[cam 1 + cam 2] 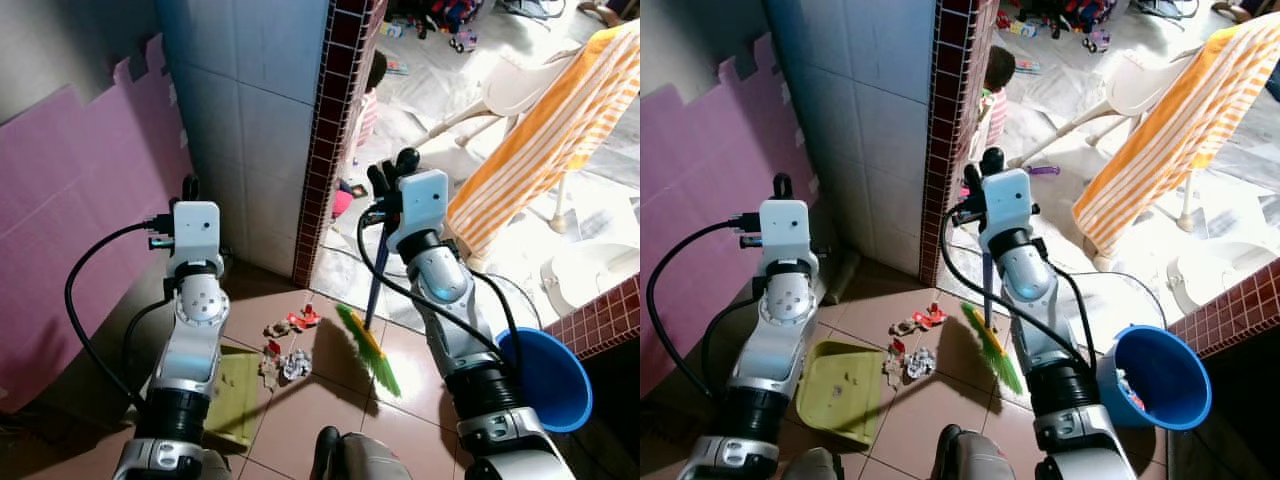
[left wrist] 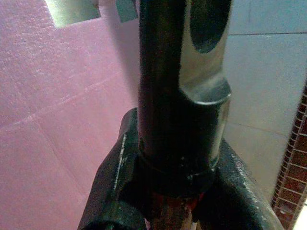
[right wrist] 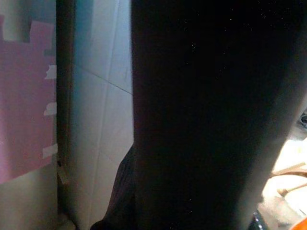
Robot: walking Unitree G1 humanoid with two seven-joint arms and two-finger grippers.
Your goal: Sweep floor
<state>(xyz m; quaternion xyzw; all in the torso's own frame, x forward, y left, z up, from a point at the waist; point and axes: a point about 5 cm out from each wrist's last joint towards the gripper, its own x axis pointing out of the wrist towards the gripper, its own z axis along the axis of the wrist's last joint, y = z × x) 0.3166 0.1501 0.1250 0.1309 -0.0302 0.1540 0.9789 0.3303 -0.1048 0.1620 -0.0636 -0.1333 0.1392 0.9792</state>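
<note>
While the right gripper (image 1: pixel 978 172) holds the broom (image 1: pixel 988 325) with its fingers closed around the blue handle, the green bristles rest on the floor (image 1: pixel 940 400) just beside a small pile of trash (image 1: pixel 912 345). The left gripper (image 1: pixel 783 187) has its fingers closed on the black handle of the green dustpan (image 1: pixel 845 390), which lies flat touching the trash. A blue bucket (image 1: pixel 1155 375) stands near the right arm.
</note>
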